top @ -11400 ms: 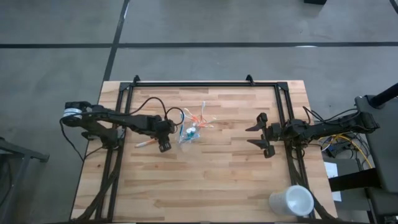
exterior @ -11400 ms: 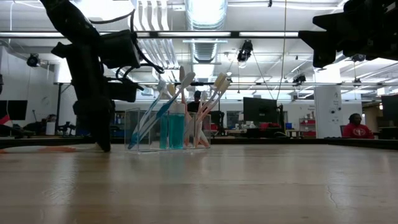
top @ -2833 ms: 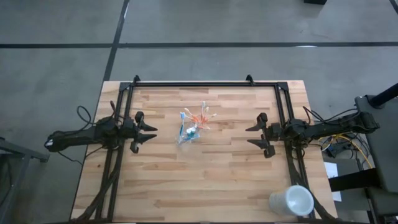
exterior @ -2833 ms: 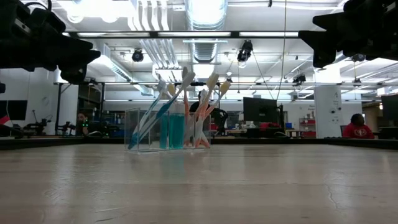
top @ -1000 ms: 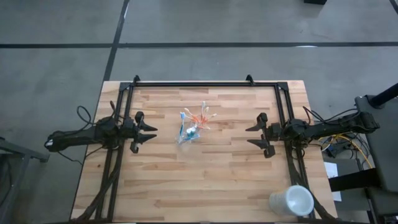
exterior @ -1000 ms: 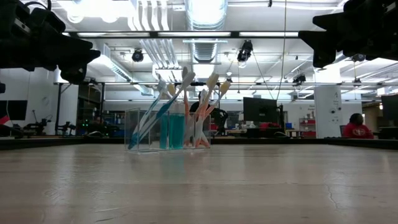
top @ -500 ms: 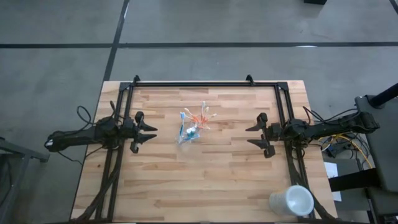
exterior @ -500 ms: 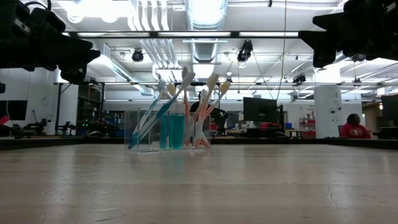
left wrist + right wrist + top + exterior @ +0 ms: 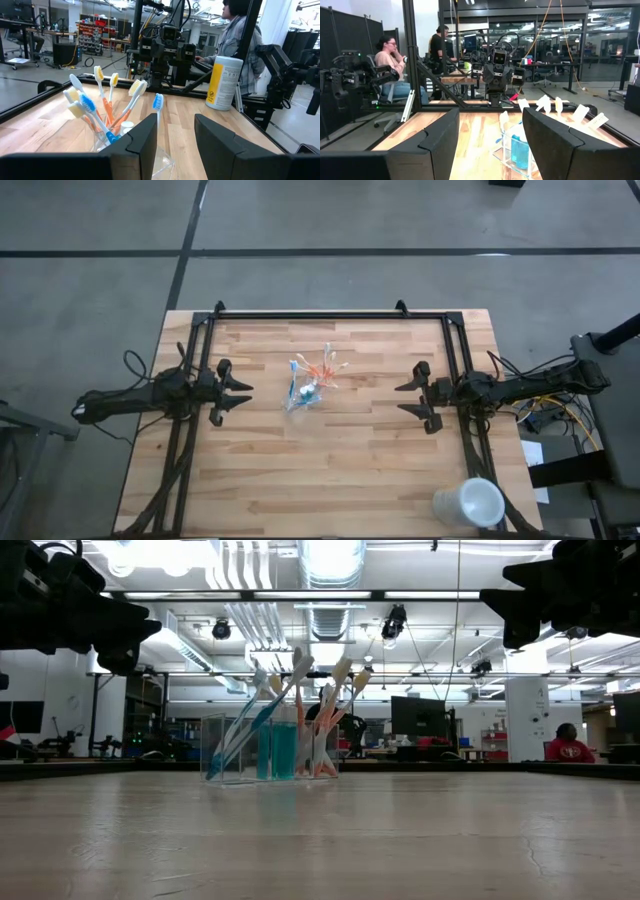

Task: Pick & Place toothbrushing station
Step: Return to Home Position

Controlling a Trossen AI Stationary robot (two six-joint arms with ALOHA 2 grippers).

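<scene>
A small clear plastic cup (image 9: 306,396) stands upright on its base at the middle of the wooden table; it also shows in the low view (image 9: 268,748). Several thin toothbrushes (image 9: 300,710) with white, orange and blue handles lean in it, heads up, beside a small blue tube (image 9: 283,750). My left gripper (image 9: 243,393) is open and empty, left of the cup and raised above the table. My right gripper (image 9: 403,398) is open and empty, right of the cup and raised too. The cup shows ahead of the fingers in both wrist views (image 9: 107,135) (image 9: 517,150).
A larger white and yellow canister stands at the table's near right corner. A black metal frame (image 9: 330,317) runs along the far edge and both sides. Seated people (image 9: 390,62) show beyond the table.
</scene>
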